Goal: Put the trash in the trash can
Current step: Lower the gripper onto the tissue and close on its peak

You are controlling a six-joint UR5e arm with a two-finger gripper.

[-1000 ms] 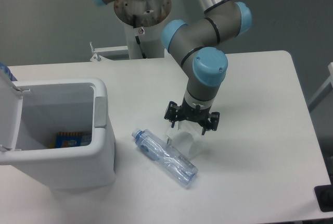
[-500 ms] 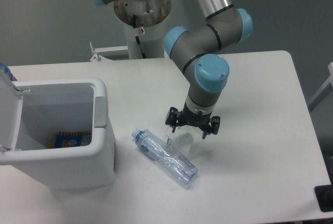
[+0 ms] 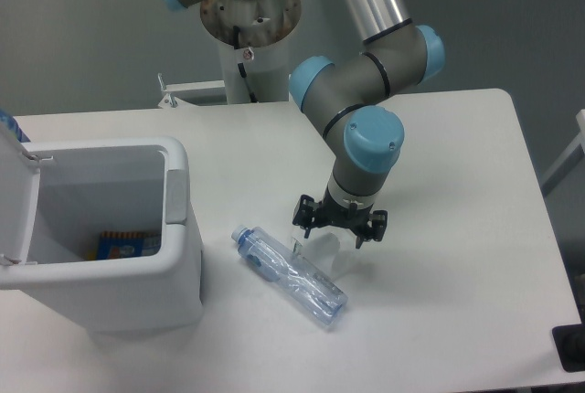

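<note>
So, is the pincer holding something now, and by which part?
No, nothing: the pincer is over the plastic bag, its fingertips apart; the bottle lies free.

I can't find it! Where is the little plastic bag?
The plastic bag sits on the table near the middle of the camera view, right under the gripper and beside the bottle.

Bench [image 3: 457, 155]: white, rounded corners.
On it: trash can [image 3: 178, 265], bottle [image 3: 291, 276], plastic bag [image 3: 322, 252].
</note>
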